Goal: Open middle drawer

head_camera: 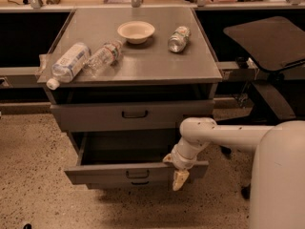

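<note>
Base shell: large, smooth, rounded casing; plain white, shaded warm by the light; fills the 4 o'clock corner of the view
Arm: white round tube, same finish as the shell; leaves the shell at its 10 o'clock
Elbow: bulbous white joint cap; wider than the tube
Wrist: shorter white segment; ringed seams near its lower end; small tan tab at its 9 o'clock
Gripper: cream-yellow, tapered, darker than the arm; at 6 o'clock of the wrist; at the right end of the middle drawer front, at 3 o'clock of its handle
</note>
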